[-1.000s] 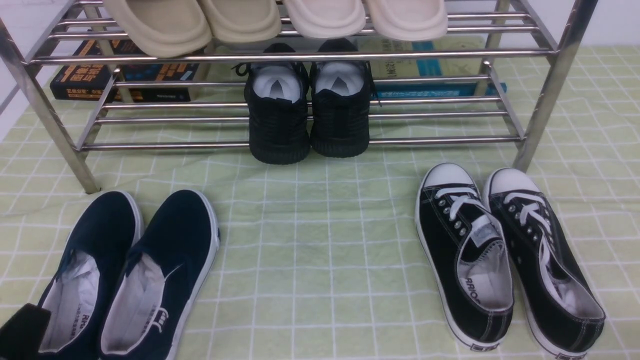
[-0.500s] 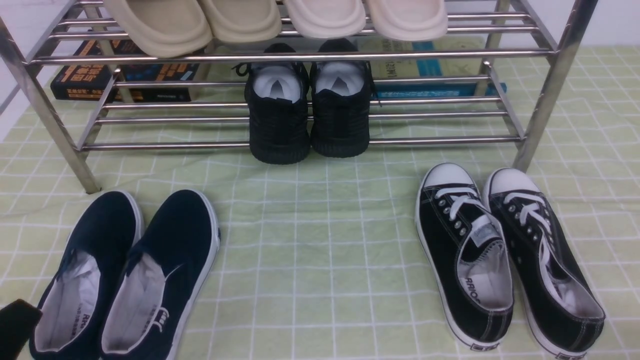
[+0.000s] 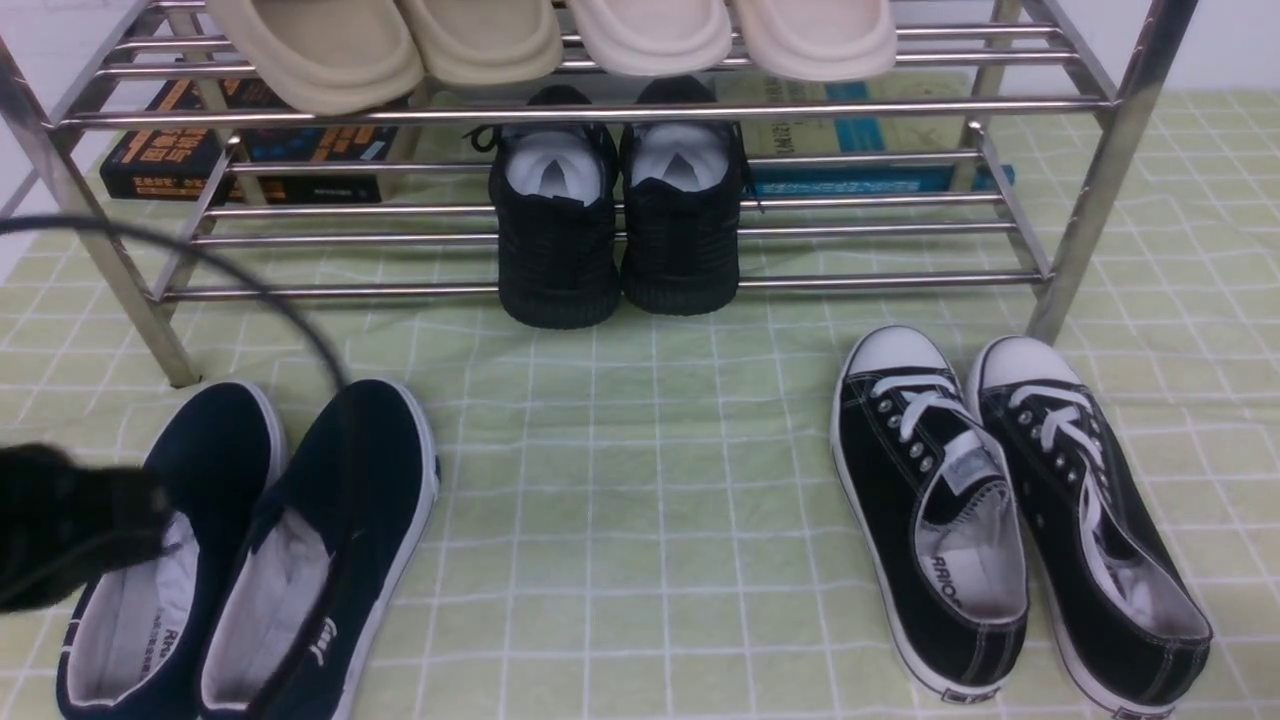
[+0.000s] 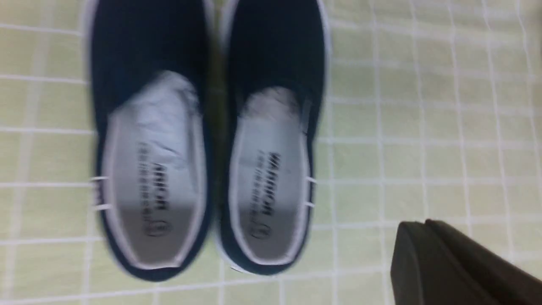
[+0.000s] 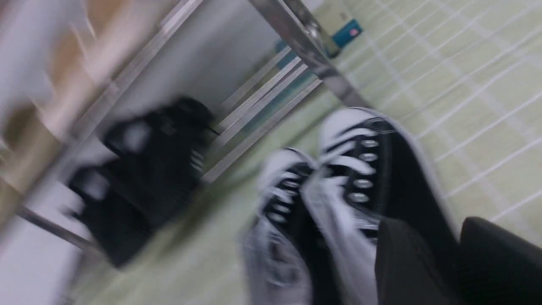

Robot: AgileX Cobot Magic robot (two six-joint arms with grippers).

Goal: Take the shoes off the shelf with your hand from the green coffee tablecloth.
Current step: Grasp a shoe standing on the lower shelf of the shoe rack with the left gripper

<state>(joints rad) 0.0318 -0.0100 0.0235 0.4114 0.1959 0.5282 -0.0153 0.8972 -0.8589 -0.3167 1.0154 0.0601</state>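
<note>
Sitting on shelf [image 3: 600,110] lower tier: shoes [image 3: 620,240]. Left gripper [image 3: 70,525] blurred over navy slip-ons [image 3: 330,470], right gripper [image 5: 459,241] above canvas sneakers [image 5: 364,169]; left shut, right part open.

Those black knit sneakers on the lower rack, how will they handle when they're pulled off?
Probably light: the black knit sneakers look soft-uppered. The white paper stuffing should keep them from collapsing under a squeeze. Their ribbed heels overhang the shelf at its front bar, so they may catch or tip forward when dragged.

"RRIO", partly readable, on canvas sneaker [image 3: 925,510] insole, "RRio" on navy slip-on [image 3: 212,450] insole, book [image 3: 180,150] lettering unreadable
</note>
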